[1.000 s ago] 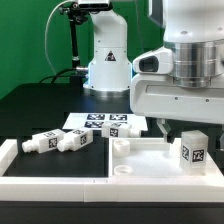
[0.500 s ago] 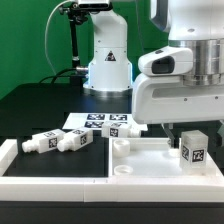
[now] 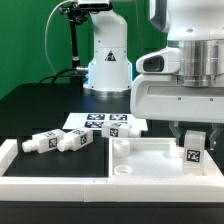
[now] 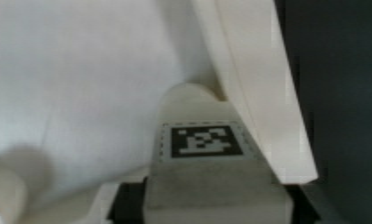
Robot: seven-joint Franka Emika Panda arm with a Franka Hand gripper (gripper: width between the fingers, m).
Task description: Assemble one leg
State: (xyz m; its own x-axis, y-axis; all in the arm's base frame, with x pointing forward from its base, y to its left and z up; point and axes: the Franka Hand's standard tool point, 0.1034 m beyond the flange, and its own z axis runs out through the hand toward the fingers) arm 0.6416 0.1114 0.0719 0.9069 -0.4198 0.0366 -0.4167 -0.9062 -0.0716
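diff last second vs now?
The hand ended at the same height over the white panel, after swaying toward the exterior view's left and back; the tagged leg is now gripped. The loose legs and the marker board stayed as they were.

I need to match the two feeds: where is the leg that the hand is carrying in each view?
Exterior view: the short white plastic leg with a black-and-white tag sits low at that view's right, under the hand, over the large white square panel.
Wrist view: the leg fills the lower centre, tag facing the camera.
Shared landmark: the panel's raised rim.
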